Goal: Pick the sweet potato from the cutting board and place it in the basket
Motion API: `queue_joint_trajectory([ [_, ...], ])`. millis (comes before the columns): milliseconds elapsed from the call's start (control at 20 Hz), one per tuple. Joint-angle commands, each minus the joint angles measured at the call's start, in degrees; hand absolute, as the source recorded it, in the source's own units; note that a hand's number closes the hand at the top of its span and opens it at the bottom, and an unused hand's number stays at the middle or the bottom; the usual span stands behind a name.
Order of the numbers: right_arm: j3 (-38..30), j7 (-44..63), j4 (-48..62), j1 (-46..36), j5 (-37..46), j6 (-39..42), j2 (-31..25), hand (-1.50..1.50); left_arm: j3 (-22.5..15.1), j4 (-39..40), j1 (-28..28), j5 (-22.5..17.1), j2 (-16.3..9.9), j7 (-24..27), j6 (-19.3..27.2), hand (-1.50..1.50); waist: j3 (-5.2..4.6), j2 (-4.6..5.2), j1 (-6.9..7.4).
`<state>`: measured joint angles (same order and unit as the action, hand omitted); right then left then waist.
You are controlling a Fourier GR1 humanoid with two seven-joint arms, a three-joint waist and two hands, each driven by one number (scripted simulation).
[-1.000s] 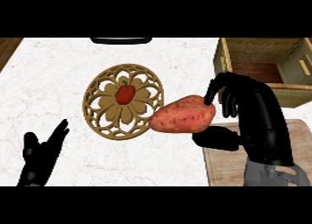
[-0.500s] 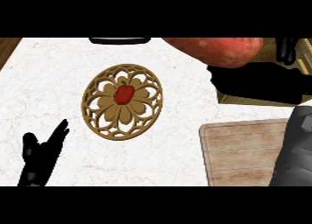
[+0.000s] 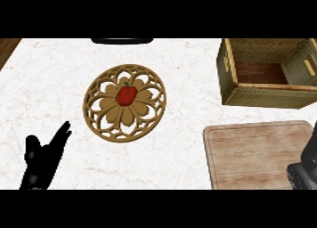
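Although the task turns on the sweet potato, it shows nowhere in the frame. It is not on the cutting board (image 3: 260, 153) at lower right, whose pale planks lie bare, and it is not on the part of the basket (image 3: 263, 95) floor that can be seen at upper right. Its heading and long axis therefore cannot be told. My guess is that it is either carried outside the frame or hidden behind a basket wall, but nothing visible settles which.

The basket sits open-topped just above the cutting board, close enough that a carry from one to the other would be short. That is probably why the two are set side by side on the right of the worktop (image 3: 49, 89).

A dark grey stretch of the right arm (image 3: 312, 162) enters at the lower right edge, over the board's corner. The right robot hand itself is out of view, so whether it grips anything cannot be said.

At mid-frame, well apart from the board, lies a round openwork wooden plate (image 3: 102, 118) with a small red pepper (image 3: 127, 95) at its centre. It plays no part in the task. A black object (image 3: 122, 41) just shows at the top edge.

At lower left, the left robot hand (image 3: 42, 160) rests with fingers straight and spread, pointing up-frame and holding nothing.
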<state>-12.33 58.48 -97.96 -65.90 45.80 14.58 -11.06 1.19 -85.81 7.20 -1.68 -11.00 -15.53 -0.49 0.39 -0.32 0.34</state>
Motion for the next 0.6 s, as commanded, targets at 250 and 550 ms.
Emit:
queue_joint_trajectory([
  [250,-3.98,-7.35,16.38,-2.00,-0.69,-2.23,-7.02,1.50,1.16,4.96,-0.61,-1.52,0.10,-0.34,-2.26,0.00,-0.43,0.53,0.33],
  [550,-8.21,-16.18,21.69,4.45,-4.18,-7.80,-7.25,1.50,-1.59,6.11,0.23,1.53,3.18,0.99,0.00,0.00,-0.40,0.70,0.25],
])
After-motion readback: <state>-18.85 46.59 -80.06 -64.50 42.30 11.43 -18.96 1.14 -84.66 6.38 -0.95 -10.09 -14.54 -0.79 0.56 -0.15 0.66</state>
